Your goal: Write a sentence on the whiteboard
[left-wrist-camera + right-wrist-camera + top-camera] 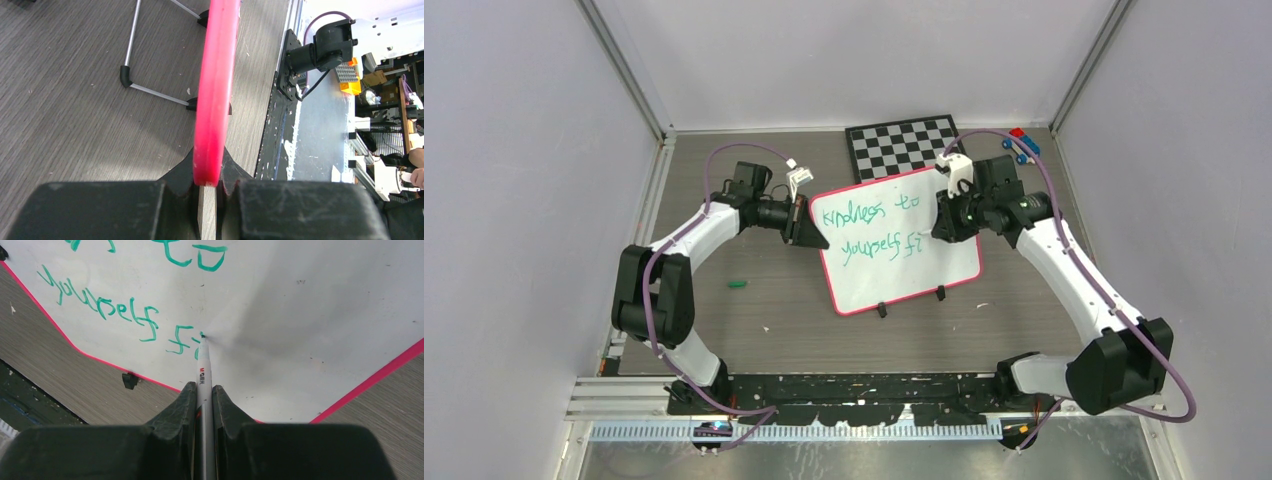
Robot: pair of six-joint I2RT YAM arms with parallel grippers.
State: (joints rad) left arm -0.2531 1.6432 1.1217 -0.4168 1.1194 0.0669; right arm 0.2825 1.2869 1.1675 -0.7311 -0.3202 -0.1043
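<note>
Mid-way across your grey wood-grain worktop (754,320), the glossy pink-framed whiteboard (924,275) stands propped. Your left tool (809,225) clamps its left edge to steady it. Your right tool (202,395) pinches the slim white marker (203,365), tip extending the green handwritten sentence (864,213).

— What carries everything?
— A grey wood-grain table (754,250). The whiteboard (924,270) stands mid-table on black feet, and a chequered board (904,143) lies flat behind it.
— Anything smaller?
— A green piece (738,284) to the left, blue and red pieces (1021,145) far right, and white scraps (767,328) nearer.
</note>
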